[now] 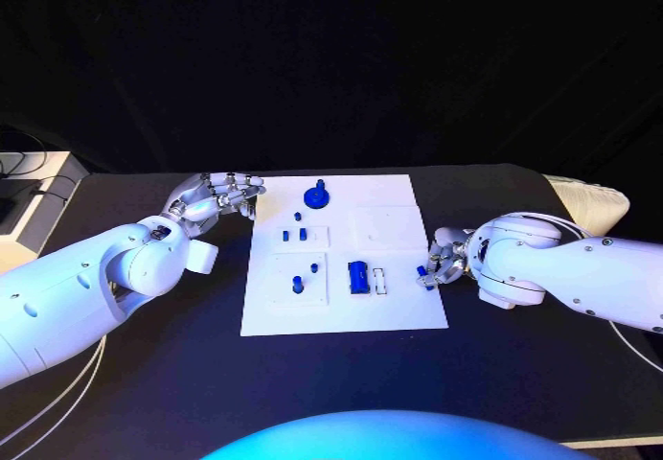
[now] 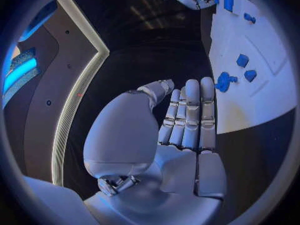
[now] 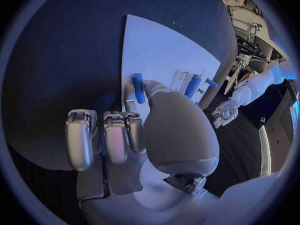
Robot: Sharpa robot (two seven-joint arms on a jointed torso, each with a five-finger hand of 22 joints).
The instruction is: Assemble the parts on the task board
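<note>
A: Right, risks first. A small blue peg (image 3: 137,87) is pinched by the right hand (image 1: 444,261) at the right edge of the task board (image 1: 394,311). The pinch looks shallow, so the peg could be twisted or dropped when it is carried over, and it could be rolled off onto the black surface (image 1: 553,364).

B: Noted. Anything else likely to be hit?

A: The blue block (image 1: 358,276) and the white piece (image 1: 378,280) beside it lie near that hand; they could be nudged out of place if the hand is swept in low.

B: Pose of the right hand?

A: It is held just past the board's right edge, thumb and a finger closed on the peg, the other fingers curled under.

B: And the left hand (image 1: 216,198)?

A: It is held beside the board's far left corner, off the plate, nothing held. In the left wrist view the fingers (image 2: 190,117) are seen straight and laid side by side, thumb beside them.

B: Remaining parts?

A: The blue knob (image 1: 316,196) stands at the far edge; small blue pegs (image 1: 296,233) stand in the middle-left squares. Assembly is judged mostly undone.
</note>
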